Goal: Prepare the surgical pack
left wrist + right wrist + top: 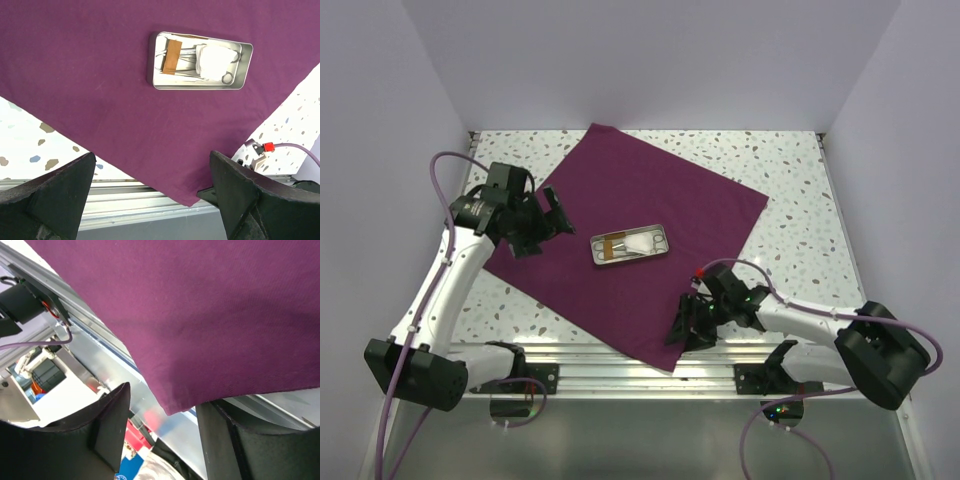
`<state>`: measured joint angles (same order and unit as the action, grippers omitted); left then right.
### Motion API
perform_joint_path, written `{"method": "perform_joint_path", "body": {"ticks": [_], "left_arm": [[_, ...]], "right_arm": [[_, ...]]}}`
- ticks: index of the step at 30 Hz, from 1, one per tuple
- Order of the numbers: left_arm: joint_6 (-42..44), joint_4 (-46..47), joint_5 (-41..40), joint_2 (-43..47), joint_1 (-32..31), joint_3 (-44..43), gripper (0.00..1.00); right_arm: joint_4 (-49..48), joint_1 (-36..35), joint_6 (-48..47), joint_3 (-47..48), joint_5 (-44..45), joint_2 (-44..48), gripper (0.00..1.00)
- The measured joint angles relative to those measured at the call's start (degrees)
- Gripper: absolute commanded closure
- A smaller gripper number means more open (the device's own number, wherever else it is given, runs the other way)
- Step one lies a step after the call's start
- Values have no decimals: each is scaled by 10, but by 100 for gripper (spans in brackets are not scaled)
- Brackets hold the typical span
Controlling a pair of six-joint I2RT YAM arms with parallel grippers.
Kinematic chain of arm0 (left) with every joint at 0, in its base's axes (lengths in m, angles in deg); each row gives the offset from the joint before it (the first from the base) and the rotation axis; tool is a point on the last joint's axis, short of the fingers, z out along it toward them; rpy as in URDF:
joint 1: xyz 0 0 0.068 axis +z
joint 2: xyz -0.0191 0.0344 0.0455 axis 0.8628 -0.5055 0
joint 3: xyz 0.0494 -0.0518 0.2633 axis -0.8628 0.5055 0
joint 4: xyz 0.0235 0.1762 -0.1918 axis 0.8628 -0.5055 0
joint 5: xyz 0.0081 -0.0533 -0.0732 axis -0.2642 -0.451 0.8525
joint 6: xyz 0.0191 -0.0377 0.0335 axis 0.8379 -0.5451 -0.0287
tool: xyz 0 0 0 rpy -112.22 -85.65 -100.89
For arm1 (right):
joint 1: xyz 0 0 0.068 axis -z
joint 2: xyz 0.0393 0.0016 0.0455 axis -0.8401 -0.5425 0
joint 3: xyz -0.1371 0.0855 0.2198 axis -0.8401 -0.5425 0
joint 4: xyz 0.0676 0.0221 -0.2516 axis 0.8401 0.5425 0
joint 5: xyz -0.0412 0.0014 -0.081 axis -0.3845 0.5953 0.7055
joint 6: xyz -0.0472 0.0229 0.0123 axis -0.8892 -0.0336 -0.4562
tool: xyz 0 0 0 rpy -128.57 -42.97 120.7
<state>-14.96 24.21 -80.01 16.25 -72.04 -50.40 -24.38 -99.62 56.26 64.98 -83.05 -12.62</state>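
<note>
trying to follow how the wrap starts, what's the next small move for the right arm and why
Probably close the right gripper on the near corner of the purple cloth. The right wrist view shows that corner between its fingers, which stand apart; the cloth lies flat and unfolded with the metal tray at its middle, so a grip there seems the way to begin a fold.

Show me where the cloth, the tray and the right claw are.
cloth (pixel 620 190): top view, bare far part.
tray (pixel 200 87): left wrist view, lower rim.
right claw (pixel 164 405): right wrist view, gap between fingertips.
</note>
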Motion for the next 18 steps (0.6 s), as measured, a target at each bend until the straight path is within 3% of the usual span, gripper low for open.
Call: {"method": "perform_joint_path", "body": {"ticks": [3,10,13,18], "left_arm": [[0,0,0,-2,0,0,0],[2,-2,0,-12,0,-6,0],[3,-4,-1,-17,0,-20,0],[13,-9,-7,-25,0,-50,0]], "right_arm": [[-7,-10,7,-1,-4,-1,50],[-10,-31,14,11,-10,-19,87],[-7,-32,16,31,-10,-25,98],[28,-32,6,105,-9,-48,100]]}}
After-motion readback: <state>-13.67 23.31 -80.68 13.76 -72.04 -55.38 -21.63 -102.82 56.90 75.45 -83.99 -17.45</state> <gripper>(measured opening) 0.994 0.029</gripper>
